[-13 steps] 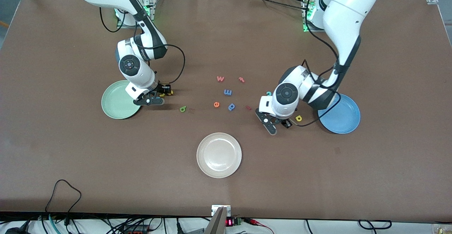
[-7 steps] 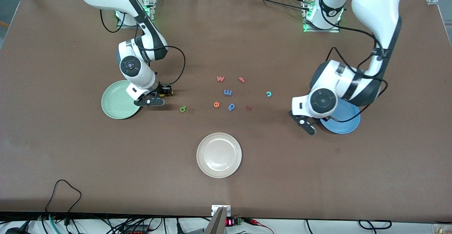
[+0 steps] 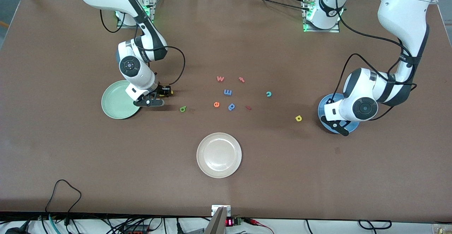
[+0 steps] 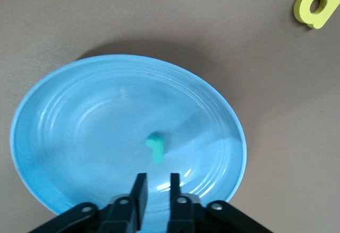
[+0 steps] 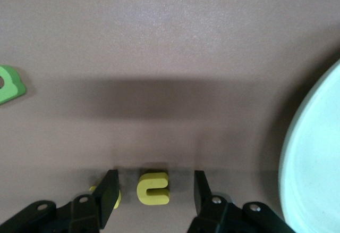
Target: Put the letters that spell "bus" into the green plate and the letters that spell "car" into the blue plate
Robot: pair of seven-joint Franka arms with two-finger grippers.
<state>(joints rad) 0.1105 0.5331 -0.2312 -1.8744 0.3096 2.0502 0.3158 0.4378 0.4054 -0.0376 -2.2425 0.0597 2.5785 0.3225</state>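
Between the parted fingers of the right hand (image 5: 154, 190), the yellow "u" (image 5: 153, 187) is framed on the tabletop (image 5: 170, 57), prongs sideways; left hand (image 4: 155, 182) is slightly parted, empty, over the blue plate (image 4: 64, 110).

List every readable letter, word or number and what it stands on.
Red toy "w": brown table.
Orange toy "e": table.
Blue toy "p": table.
Teal toy "c": table.
Yellow toy "a": table.
Yellow toy "u": table.
Green toy "b": table.
Teal toy "r": round blue plate.
Print on white arm, red display: unreadable.
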